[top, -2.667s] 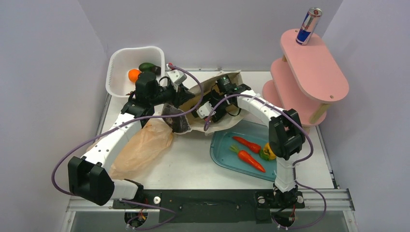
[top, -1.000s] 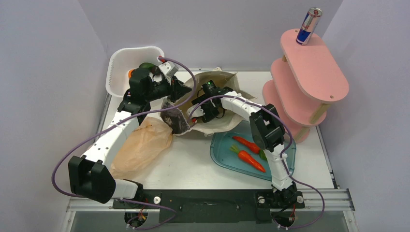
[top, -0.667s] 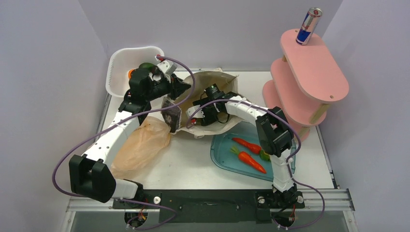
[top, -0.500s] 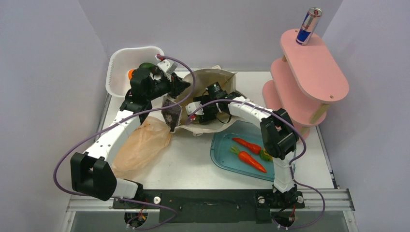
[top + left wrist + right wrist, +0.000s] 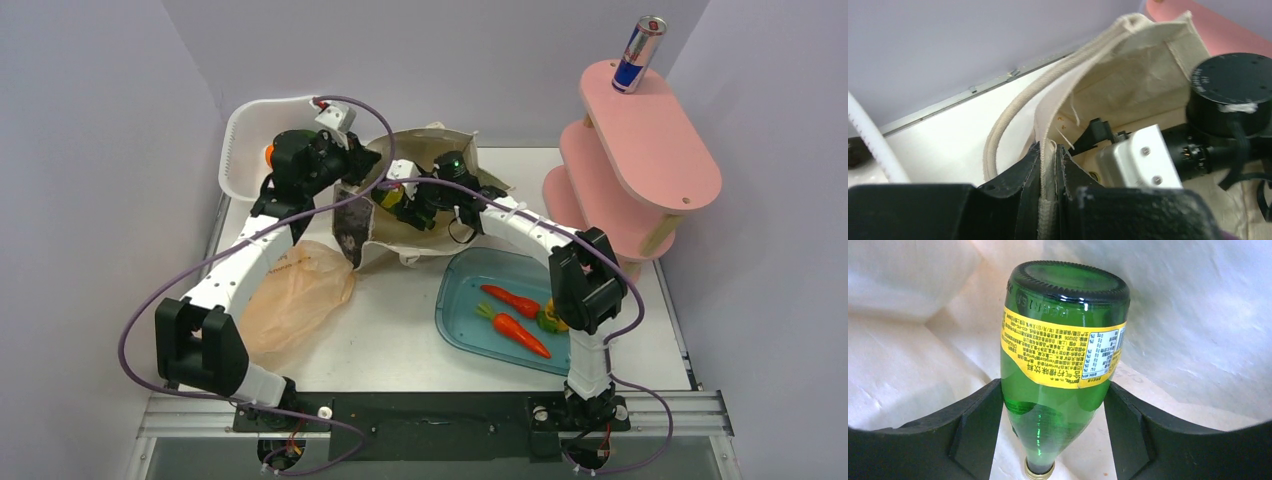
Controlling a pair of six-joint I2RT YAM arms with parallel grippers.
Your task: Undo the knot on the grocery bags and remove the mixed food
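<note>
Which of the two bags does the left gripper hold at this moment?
The cream canvas tote: the left gripper is shut on its rim. The peach plastic bag lies flat beside it, with no gripper on it.

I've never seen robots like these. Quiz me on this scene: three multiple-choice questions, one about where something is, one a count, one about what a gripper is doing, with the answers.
1. Where does the blue-silver can stand? A in a drawer; B on the top tier of the pink shelf; C on the floor.
2. How many carrots lie in the teal tray? A one; B two; C four.
3. What is the right gripper doing? A hanging open and empty; B gripping a carrot; C clasping the green bottle inside the canvas tote.
Answers: 1 B, the can stands upright on the highest tier. 2 B, two lie side by side. 3 C, the wrist view shows it closed against both sides of the bottle.
</note>
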